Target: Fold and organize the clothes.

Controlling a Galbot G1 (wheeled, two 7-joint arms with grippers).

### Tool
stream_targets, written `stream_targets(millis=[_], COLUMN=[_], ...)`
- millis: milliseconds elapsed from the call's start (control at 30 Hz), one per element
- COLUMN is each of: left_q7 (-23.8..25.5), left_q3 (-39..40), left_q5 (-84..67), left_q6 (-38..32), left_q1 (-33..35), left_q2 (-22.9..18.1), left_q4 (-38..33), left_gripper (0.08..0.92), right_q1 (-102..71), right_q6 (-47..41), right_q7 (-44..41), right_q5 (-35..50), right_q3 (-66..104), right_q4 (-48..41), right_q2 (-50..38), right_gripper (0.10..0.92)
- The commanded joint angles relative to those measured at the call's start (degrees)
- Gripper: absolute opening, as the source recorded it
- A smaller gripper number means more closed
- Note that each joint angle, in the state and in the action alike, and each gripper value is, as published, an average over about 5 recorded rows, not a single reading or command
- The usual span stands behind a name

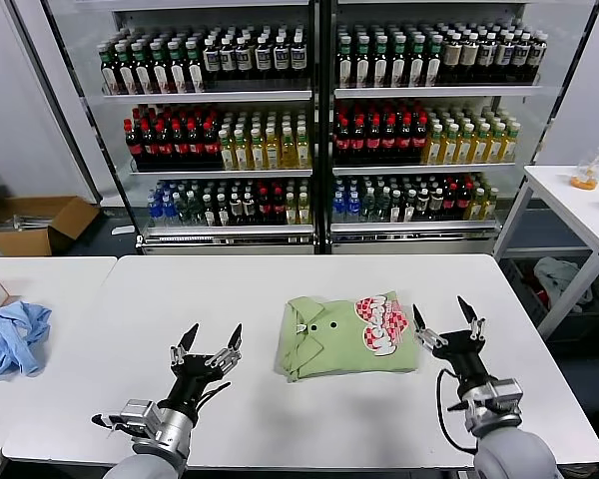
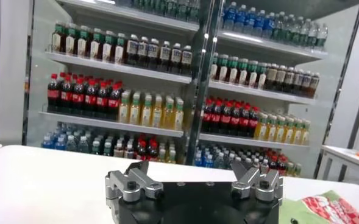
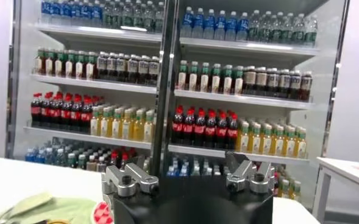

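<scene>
1. Two grippers hang over the white table, and we use the green shirt as our marker for every place.
2. We see the shirt lying folded into a neat, flat packet on the table, with the collar and dark buttons on one end and the round red-and-white print on the other end.
3. Its long side runs across the table from our left arm's side to our right arm's side.
4. Our right gripper is just beside the shirt's print end. Its fingers are spread wide and hold nothing.
5. Our left gripper is on the collar side of the shirt, a bit farther off. Its fingers are also spread wide and hold nothing.
6. So the shirt lies between our two grippers, and the right one is nearer to it. No finger touches the cloth.
7. In the right wrist view a bit of the green cloth and red print peeks out beside the gripper body, so the shirt is low and to the side of the fingers, not between them.
8. We think the folding looks done, since the packet is tidy.
9. A small blue garment lies well apart from the shirt, past our left gripper on another table.
</scene>
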Motion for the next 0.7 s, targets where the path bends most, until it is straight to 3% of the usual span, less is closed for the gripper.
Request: stream_targets(millis=[33, 700], left_q7=[-0.19, -0.41], left_q3=[-0.25, -0.36], left_q5=[1.29, 1.79], left_q6=[-0.22, -0.14], left_q1=[2.04, 2.26], left_q2=[0.14, 0.42], left_q4=[-0.70, -0.52], left_gripper=[0.823, 0.823], right_q1=[-8.39, -5.37], right_q6=[2.11, 0.15], right_q7=[-0.37, 1.80], right_q5=[-2.28, -4.85], right_q3=[3.20, 0.95], right_q4=[4.96, 5.17], right_q2=[0.92, 1.71], right_gripper=[0.823, 0.823])
